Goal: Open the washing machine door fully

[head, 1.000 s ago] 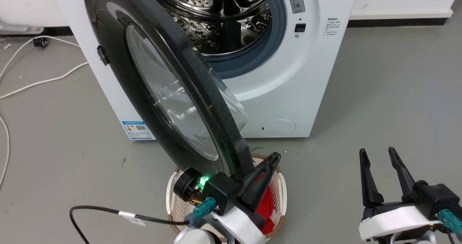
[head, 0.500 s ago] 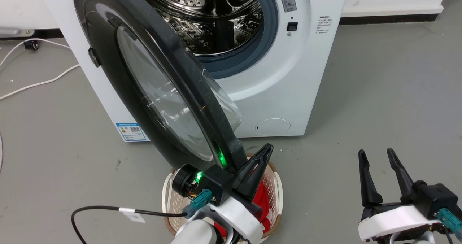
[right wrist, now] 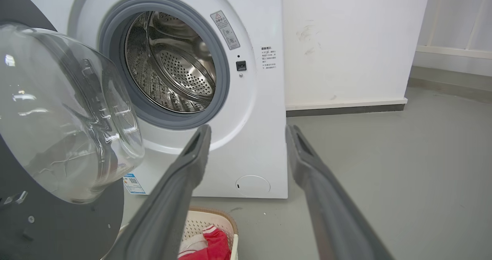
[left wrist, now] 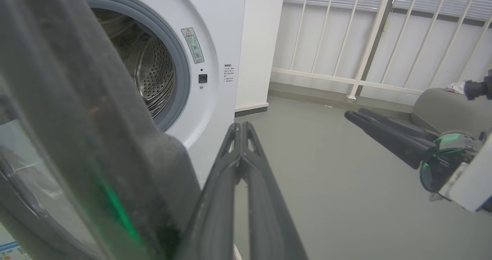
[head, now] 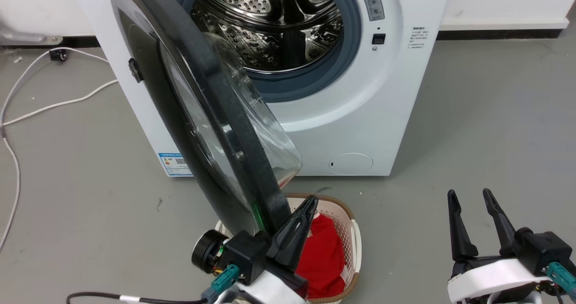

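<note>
At the far left we see a thin white cord (head: 27,110) curling over the smooth grey floor (head: 472,115). Next comes the washing machine door (head: 180,115), a big round shiny black disc. It is swung out from the left side of the washing machine (head: 360,115) and stands almost edge-on to us, partway open. Its clear glass bowl (head: 265,133) bulges out to the right. Low down, just beside the door's thick dark rim, is our left gripper (head: 310,201). Its two long dark fingers are pressed together with nothing between them. We cannot tell if they touch the rim. Under it sits a cream basket (head: 356,236) full of little holes, with a soft red cloth (head: 324,254) inside. The white boxy machine shows its shiny steel drum (head: 270,25), dotted with holes, inside a grey rubber ring (head: 315,79). A round cap (head: 350,163) sits low on its front. At the far right our right gripper (head: 469,191) hovers over the floor, fingers spread apart, holding nothing.
</note>
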Controlling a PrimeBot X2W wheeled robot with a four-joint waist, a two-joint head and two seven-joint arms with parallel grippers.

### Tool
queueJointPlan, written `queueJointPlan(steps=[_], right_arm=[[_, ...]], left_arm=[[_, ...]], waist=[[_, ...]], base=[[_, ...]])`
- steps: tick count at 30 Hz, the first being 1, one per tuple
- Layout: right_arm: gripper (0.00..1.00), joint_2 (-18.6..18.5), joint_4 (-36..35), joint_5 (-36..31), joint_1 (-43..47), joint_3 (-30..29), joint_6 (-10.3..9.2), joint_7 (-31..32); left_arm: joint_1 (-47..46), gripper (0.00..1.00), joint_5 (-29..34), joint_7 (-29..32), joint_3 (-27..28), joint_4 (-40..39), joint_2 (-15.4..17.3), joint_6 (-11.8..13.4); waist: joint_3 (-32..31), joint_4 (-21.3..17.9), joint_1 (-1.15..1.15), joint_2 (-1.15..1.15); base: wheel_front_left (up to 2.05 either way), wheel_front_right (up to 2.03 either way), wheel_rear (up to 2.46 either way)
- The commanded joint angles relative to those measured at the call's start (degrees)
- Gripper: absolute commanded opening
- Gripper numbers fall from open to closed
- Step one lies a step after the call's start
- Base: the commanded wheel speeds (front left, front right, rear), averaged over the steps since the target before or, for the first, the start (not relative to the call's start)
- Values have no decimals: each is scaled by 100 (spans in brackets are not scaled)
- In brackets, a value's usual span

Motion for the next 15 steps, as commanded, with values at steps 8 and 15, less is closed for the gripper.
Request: queueJointPlan(steps=[8, 15], right_arm=[[100, 14, -19, 48, 115, -17, -2, 37], [100, 12, -51, 71, 199, -29, -3, 73]], left_arm=[[519, 0, -88, 223, 435, -434, 430, 507], [956, 0, -124, 312, 477, -943, 493, 752]], waist=[[-111, 290, 0, 0], [-144, 678, 0, 0]], base=[[0, 0, 0], [0, 0, 0]])
